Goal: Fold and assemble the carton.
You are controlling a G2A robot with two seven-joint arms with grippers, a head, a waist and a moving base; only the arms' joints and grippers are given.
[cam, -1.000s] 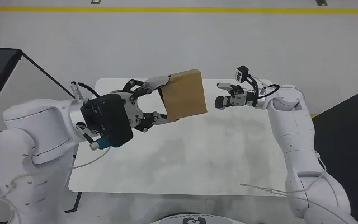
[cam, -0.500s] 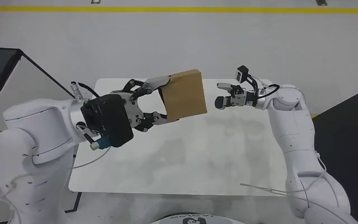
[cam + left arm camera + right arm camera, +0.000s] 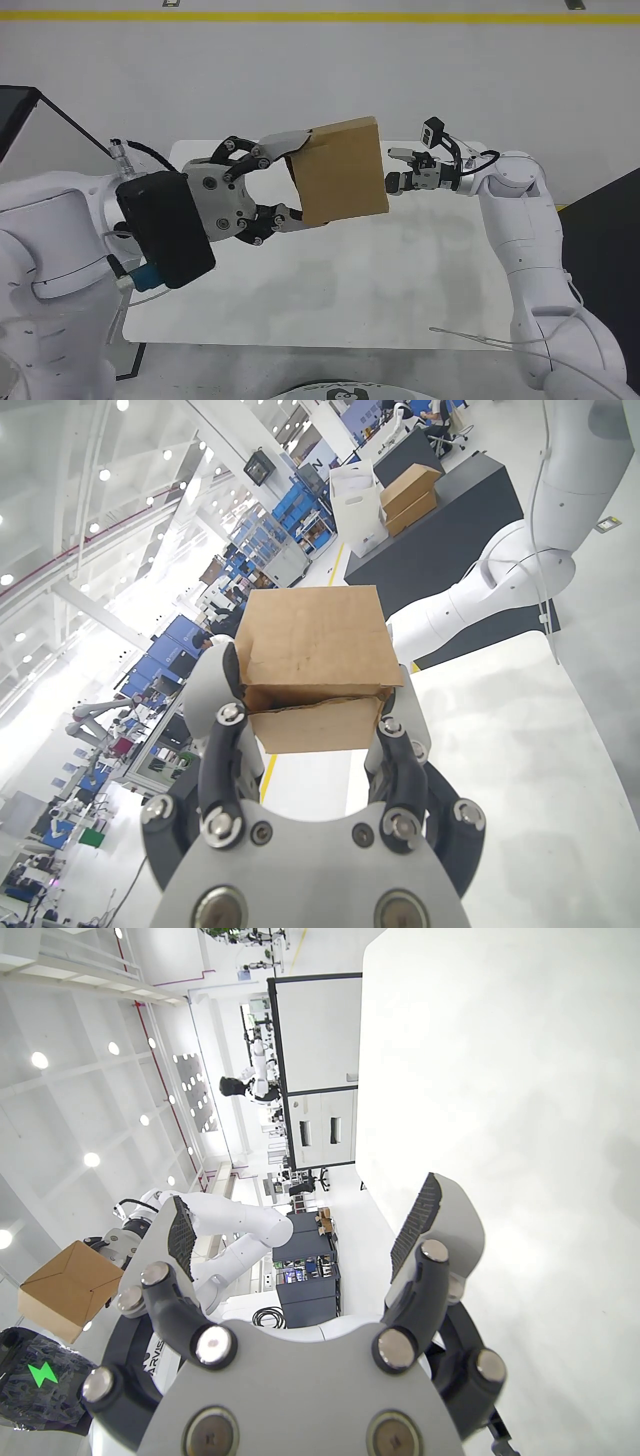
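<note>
Left claw (image 3: 298,177) is clamped on two opposite sides of the carton (image 3: 345,170), holding it tilted in the air above the far half of the counter (image 3: 400,280). Right claw (image 3: 394,168) gapes wide, empty, just beside the carton's right face.

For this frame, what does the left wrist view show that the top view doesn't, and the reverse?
Left wrist view adds: the carton's end facing the wrist, where the flaps meet at an uneven seam with a slight gap. Top view adds: the open right gripper close beside the carton's far side, contact unclear, and the table beneath. Both: the left gripper shut on the carton, gripping two opposite sides and holding it clear of the table.
</note>
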